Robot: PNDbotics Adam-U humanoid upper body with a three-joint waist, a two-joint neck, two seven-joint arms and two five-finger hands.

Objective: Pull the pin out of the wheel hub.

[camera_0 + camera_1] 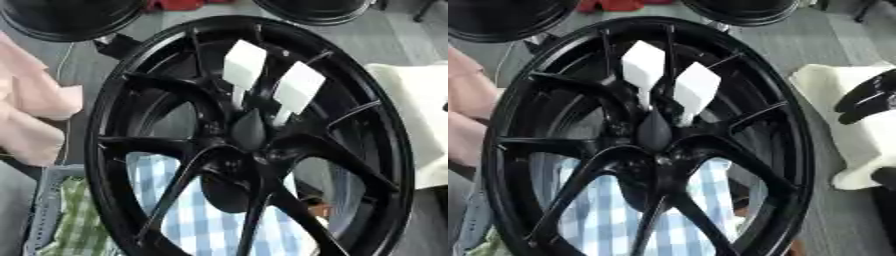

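Observation:
A large black spoked wheel (248,140) stands tilted and fills most of both views. Its hub (248,131) is a dark pointed oval at the centre. Two white pins with thick cube-shaped heads stick up out of the hub side by side, one on the left (243,64) and one on the right (297,88), their thin stems running down into the hub. My right hand (866,98) shows only at the right edge of the right eye view, black fingers relaxed over a cream cloth, well apart from the pins. My left hand is out of sight.
Two more black rims lie at the top left (70,20) and top right (319,10). Pink cloth (31,110) lies left of the wheel, a cream cloth (420,115) to its right. Blue checked cloth (210,220) and green checked cloth (74,225) show below.

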